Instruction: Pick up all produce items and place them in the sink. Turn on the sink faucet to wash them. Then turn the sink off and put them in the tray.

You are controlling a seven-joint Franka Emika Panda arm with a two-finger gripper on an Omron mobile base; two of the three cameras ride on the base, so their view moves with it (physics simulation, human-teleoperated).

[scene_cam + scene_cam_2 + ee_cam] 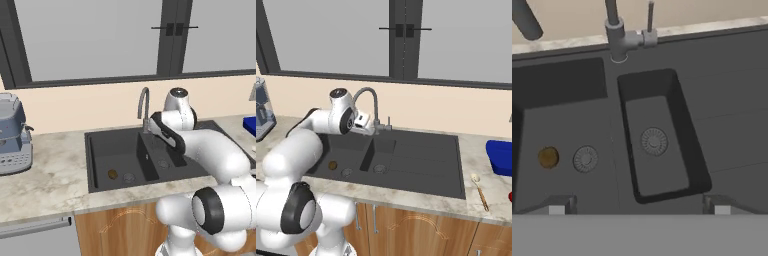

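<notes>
Now, from left: grey coffee machine (12, 132) on counter (50, 175). Black sink (100, 145) next; brown produce item (548, 157) lies in wide basin, just beside round drain (585, 159). Narrow basin (657, 145) to right. Claw (639, 205) hovers above sink, fingers (557, 206) wide apart, holding nothing. Grey faucet (368, 107) behind divider. Far right on counter: wooden spoon (479, 189), blue tray (499, 157), red produce item (510, 197) at picture edge.

Matt black sink (572, 125), seemingly brushed-metal faucet (615, 35)
</notes>
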